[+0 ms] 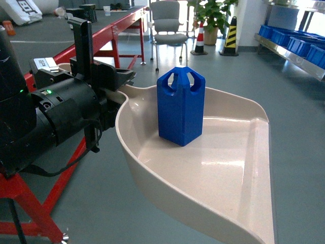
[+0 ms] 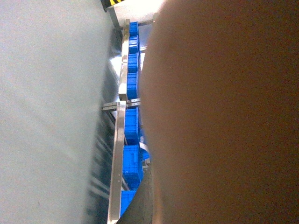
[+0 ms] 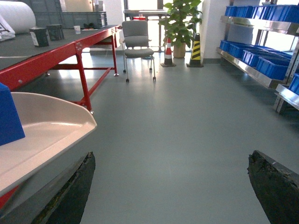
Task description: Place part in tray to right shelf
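My left end effector [image 1: 112, 81] is clamped on the handle of the tray [image 1: 244, 152] — the handle end disappears into the black jaw block, so I read it as closed on the tray, though the fingertips themselves are hidden. The tray hangs in the air over the grey floor [image 1: 284, 86], pan spreading away from the left end effector toward my right, flat front lip at the far right edge.

The part [image 1: 181, 105] stands upright inside the tray, on the pan floor near the handle end, just beyond the left end effector. It touches the pan only with its base; the raised rim is apart from it on all sides I can see.

Left wrist view is mostly blocked by a blurred beige-brown surface, probably the tray's underside. Past it, the right shelf [image 2: 122, 93] shows with its metal rail and a row of blue crates [image 2: 132, 126].

Right end effector [image 3: 170, 186] is spread wide, nothing between the two dark fingers [image 3: 70, 196] — only floor. The tray's rim and a corner of the part sit just to its left. The right shelf is well ahead and to the right of it, crates on two levels.

Also ahead: red-framed tabletop [image 3: 46, 46], grey chair [image 3: 138, 39], potted plant [image 3: 180, 18], striped cone [image 3: 195, 49].
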Robot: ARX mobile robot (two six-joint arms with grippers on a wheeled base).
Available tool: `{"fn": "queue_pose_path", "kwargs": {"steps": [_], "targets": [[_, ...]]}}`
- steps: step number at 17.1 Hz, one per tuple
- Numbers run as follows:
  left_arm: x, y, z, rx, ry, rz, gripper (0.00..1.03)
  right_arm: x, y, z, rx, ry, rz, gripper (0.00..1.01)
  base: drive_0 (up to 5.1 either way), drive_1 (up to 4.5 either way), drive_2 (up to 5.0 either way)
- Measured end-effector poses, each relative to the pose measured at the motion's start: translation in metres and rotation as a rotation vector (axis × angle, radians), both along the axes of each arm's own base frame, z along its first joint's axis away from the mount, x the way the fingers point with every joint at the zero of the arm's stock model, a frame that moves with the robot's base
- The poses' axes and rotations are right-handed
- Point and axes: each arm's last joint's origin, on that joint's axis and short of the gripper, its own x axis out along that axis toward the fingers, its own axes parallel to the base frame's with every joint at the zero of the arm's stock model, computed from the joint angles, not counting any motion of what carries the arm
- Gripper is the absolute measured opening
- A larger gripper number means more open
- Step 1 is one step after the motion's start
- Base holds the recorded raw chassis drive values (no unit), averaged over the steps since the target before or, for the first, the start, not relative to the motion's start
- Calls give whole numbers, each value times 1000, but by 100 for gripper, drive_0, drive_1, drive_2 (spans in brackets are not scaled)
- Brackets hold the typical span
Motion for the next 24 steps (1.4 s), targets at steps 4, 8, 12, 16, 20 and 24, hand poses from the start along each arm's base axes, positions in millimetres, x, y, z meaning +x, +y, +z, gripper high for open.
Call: {"fn": "queue_pose_path", "kwargs": {"steps": [4, 8, 12, 16, 20, 24], "targets": [[0, 0, 1, -3, -8, 0, 12, 0, 0, 0, 0, 1, 0, 98, 2, 436, -431], [0, 0, 0, 0, -1, 2, 12, 0, 0, 0, 0, 0, 0, 98, 0, 433, -433], [0, 0, 0, 2, 3, 0, 12, 0, 0, 0, 0, 2, 0, 98, -2, 431, -435], [0, 0, -1, 3, 4, 3, 12, 0, 0, 0, 0, 5, 0, 98, -9, 424, -442], [0, 0, 0, 1, 1, -1, 12, 0, 0, 0, 0, 2, 0, 98, -8, 425, -442], [0, 0, 0, -1, -3, 2, 12, 0, 0, 0, 0, 0, 0, 98, 9, 442, -425]]}}
